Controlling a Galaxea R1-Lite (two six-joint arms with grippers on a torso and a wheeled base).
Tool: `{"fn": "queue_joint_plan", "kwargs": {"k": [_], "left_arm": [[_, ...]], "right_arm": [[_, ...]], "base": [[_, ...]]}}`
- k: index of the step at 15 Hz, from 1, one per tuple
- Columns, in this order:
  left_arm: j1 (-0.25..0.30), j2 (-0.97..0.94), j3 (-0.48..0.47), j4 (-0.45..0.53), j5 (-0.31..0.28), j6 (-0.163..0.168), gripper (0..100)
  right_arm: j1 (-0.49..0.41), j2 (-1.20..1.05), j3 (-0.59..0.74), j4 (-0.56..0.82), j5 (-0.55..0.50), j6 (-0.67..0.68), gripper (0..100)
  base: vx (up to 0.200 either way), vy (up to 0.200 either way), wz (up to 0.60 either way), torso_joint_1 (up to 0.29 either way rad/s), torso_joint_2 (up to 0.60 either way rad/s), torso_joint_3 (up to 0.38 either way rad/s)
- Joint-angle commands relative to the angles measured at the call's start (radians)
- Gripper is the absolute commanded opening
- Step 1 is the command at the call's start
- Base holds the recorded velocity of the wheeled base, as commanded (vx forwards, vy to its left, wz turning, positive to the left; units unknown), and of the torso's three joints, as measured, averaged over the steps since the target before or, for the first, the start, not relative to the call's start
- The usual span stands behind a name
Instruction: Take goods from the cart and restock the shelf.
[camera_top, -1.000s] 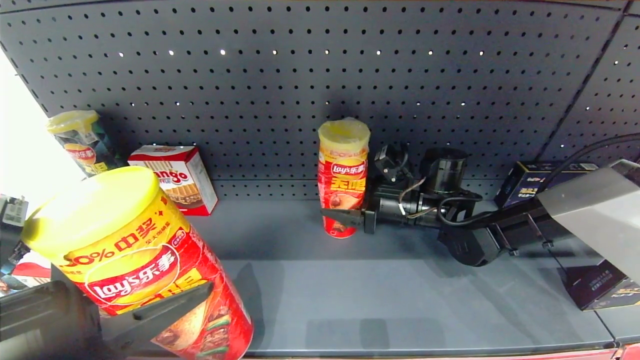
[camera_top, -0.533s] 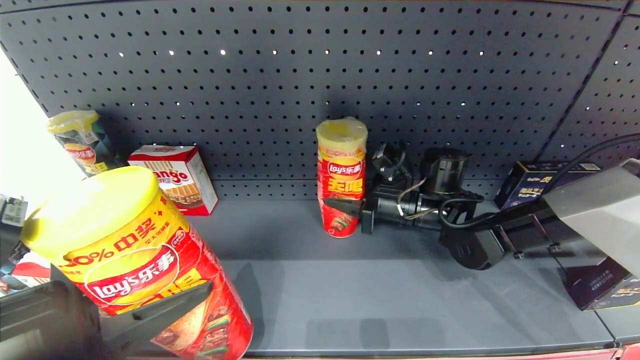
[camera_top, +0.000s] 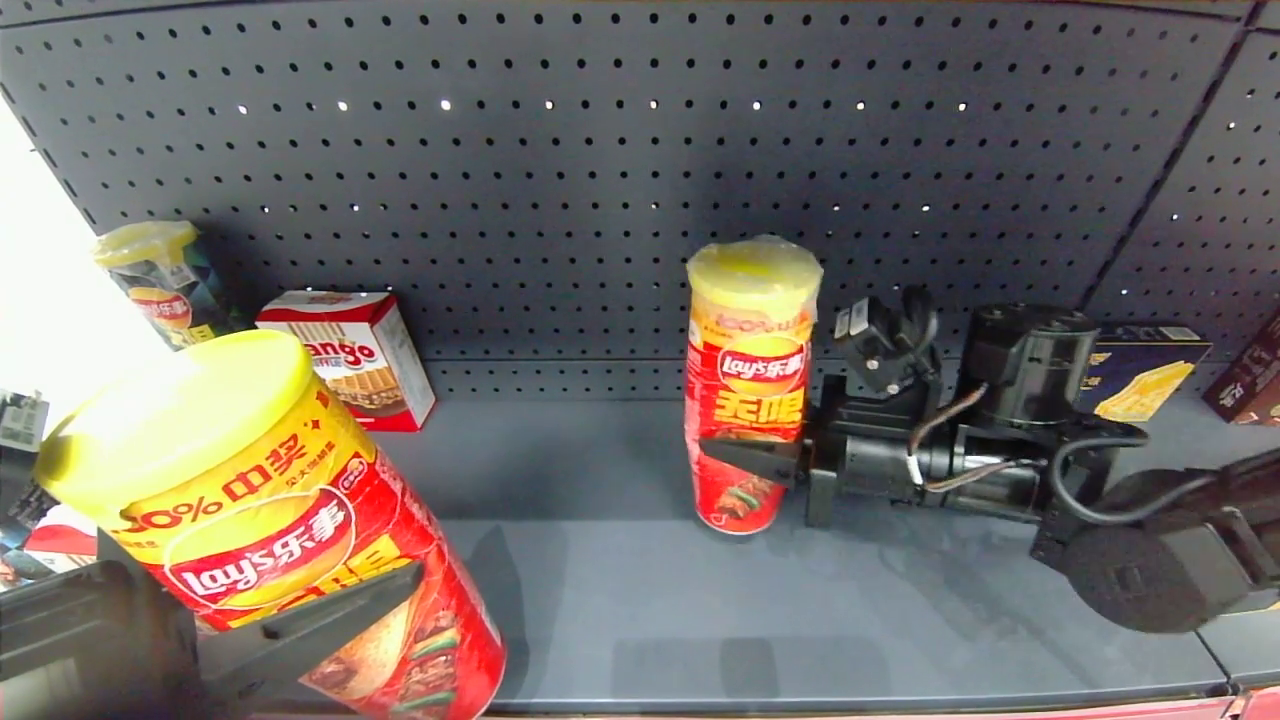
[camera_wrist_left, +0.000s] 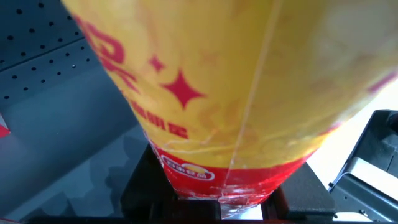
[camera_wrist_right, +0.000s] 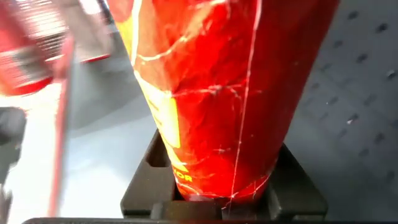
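Note:
My right gripper (camera_top: 752, 455) is shut on a tall red chips can with a yellow lid (camera_top: 752, 380). It holds the can upright over the middle of the grey shelf board (camera_top: 620, 600), with the base close to the board. In the right wrist view the can (camera_wrist_right: 230, 93) sits between the jaws of the right gripper (camera_wrist_right: 224, 193). My left gripper (camera_top: 300, 605) is shut on a second, identical chips can (camera_top: 260, 500). This can is tilted, off the shelf's front left corner. In the left wrist view this can (camera_wrist_left: 249, 93) rises from the left gripper (camera_wrist_left: 221, 199).
At the back left stand a red-and-white wafer box (camera_top: 350, 350) and a dark chips can (camera_top: 160, 280). A dark box (camera_top: 1140, 370) and a dark red box (camera_top: 1245, 385) stand at the back right. The pegboard wall (camera_top: 640, 180) closes off the back.
My right gripper has carried its can to the right and toward the shelf's front. The left gripper and its can have barely shifted.

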Motion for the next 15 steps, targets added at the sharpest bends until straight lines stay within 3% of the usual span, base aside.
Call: {"fn": "queue_joint_plan", "kwargs": {"k": [1,6,15], "left_arm": [[0.0,-0.001,-0.003,0.0,0.002,0.001,0],[0.0,-0.002,0.001,0.006,0.004,0.001,0],[0.001,-0.001,0.017,0.003,0.016,0.004,0]], "right_arm": [[0.038,-0.192,0.193,-0.021,-0.004,-0.002,0],[0.084,-0.212,0.396,-0.194,-0.092,0.0,0],[0.1,-0.029,0.376,-0.331,-0.121,-0.003,0]], "base": [[0.0,0.0,0.0,0.0,0.0,0.0],[0.0,0.0,0.0,0.0,0.0,0.0],[0.0,0.0,0.0,0.0,0.0,0.0]]}}
